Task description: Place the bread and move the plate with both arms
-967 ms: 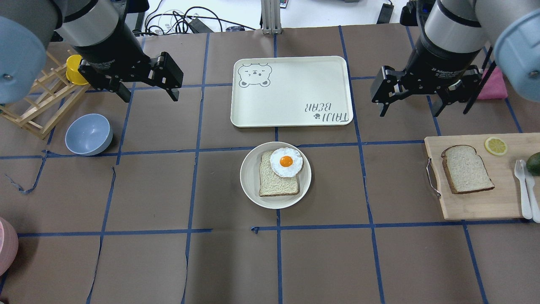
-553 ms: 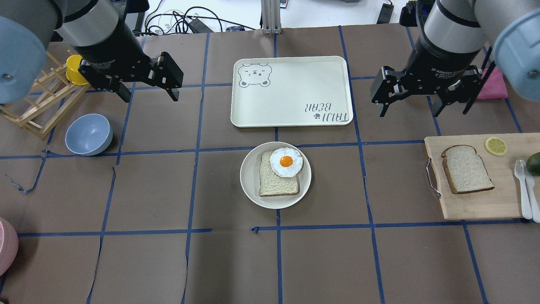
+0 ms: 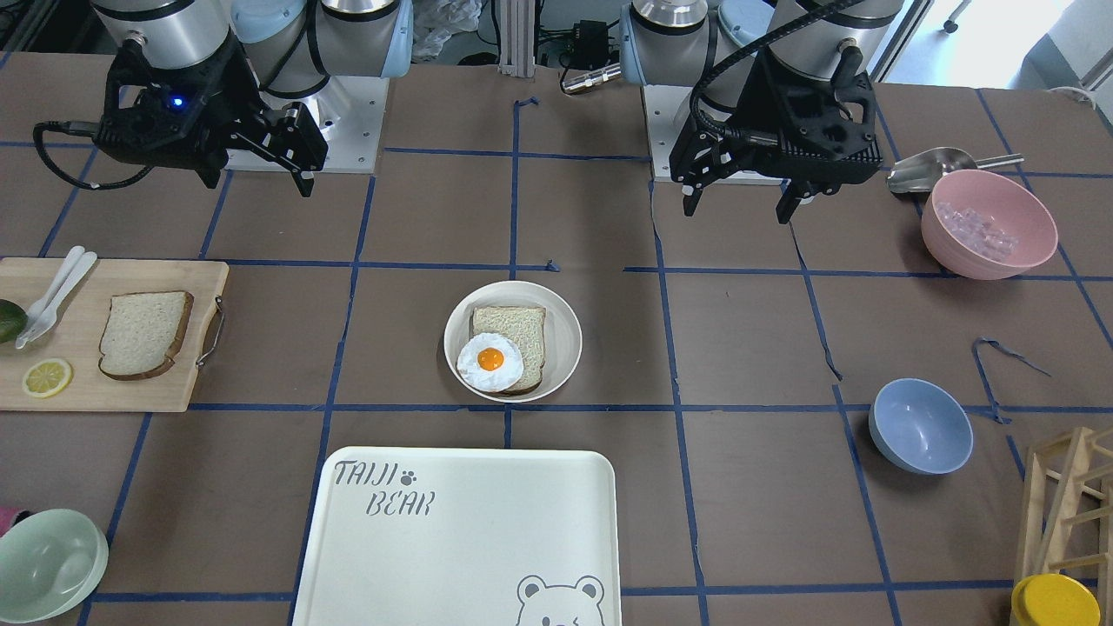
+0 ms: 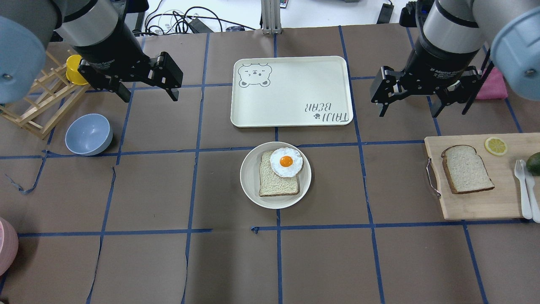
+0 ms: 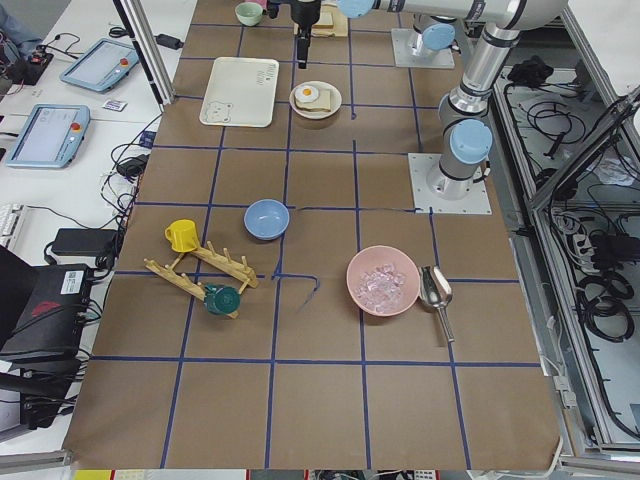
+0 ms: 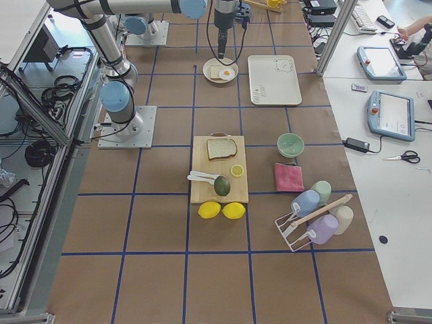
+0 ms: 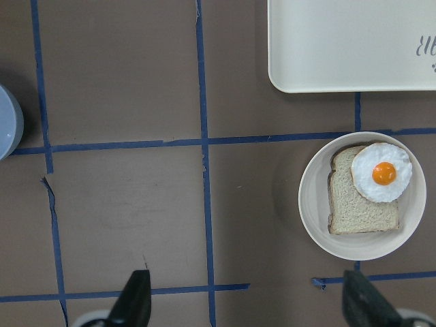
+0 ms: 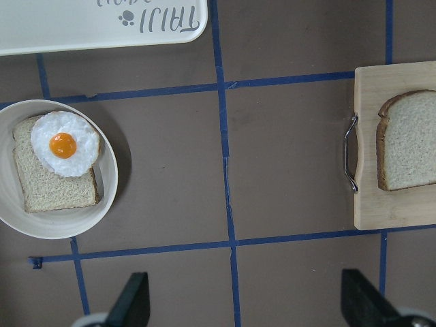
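Jaws: the left jaws are spread wide with nothing gripped, held by the left arm above the desk, to the far left of the plate. The right jaws are likewise released and empty, held by the right arm beyond the far left corner of the cutting board.
Pink bowl: set at the near left edge, with clear cubes inside; a metal scoop is seen just beside it.
Plate: set at the middle of the desk, just nearer than the tray. A tan slice is laid in it, and a fried egg is laid over that slice's far right corner.
Bread: laid flat on the left part of the cutting board, near its metal handle, well apart from the plate and to its right.
Board, other items: a lemon slice is set at the far edge; an avocado and white cutlery are set at the right.
Blue bowl: set upright on the left.
Tray: bear-printed, laid flat beyond the plate.
Far corners: a wooden rack and a yellow cup are seen on the left, a pink cloth on the right.
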You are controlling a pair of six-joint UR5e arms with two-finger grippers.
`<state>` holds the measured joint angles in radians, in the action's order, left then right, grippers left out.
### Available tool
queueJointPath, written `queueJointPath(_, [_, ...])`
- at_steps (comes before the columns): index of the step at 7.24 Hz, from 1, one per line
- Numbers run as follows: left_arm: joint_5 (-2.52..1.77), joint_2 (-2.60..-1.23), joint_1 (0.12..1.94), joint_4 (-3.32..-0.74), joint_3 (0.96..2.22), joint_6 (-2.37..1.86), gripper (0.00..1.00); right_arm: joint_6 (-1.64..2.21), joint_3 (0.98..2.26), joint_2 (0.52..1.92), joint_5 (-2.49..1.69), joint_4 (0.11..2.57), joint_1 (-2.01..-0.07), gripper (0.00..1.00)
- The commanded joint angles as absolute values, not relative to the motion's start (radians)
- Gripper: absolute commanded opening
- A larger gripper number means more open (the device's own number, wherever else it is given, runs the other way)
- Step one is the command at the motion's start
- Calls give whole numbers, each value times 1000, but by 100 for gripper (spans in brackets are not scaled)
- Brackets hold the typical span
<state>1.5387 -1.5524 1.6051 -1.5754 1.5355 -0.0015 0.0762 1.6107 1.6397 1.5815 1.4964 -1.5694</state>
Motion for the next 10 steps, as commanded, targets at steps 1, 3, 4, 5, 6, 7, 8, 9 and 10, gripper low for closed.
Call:
queueJointPath(1, [1539, -1552, 1605, -1575, 1536, -2, 100, 71, 1612, 1635, 1583, 1502, -1562, 100])
queueJointPath(3, [1539, -1552, 1605, -1575, 1536, -2, 100, 68, 1612, 1628, 1583, 1486, -1554, 100])
queueJointPath(4, [1539, -1552, 1605, -1575, 1536, -2, 100, 69, 1612, 1626, 1583, 1488, -1554, 100])
queueJointPath(5, [1539, -1552, 1605, -1575, 1536, -2, 100, 71, 1612, 1626, 1583, 1491, -1554, 100])
queueJointPath(6, [1540, -1552, 1605, -1575, 1536, -2, 100, 71, 1614, 1625, 1597, 1491, -1554, 100])
queueJointPath(7, [1540, -1552, 1605, -1575, 1536, -2, 100, 69, 1620, 1623, 1620, 1491, -1552, 100])
queueJointPath(8, [1540, -1552, 1605, -1575, 1536, -2, 100, 72, 1623, 1623, 1621, 1493, -1549, 100])
queueJointPath(9, [1539, -1552, 1605, -1575, 1536, -2, 100, 68, 1624, 1621, 1621, 1493, -1531, 100])
queueJointPath(10, [1540, -1552, 1605, -1575, 1536, -2, 100, 67, 1626, 1609, 1618, 1485, -1510, 100])
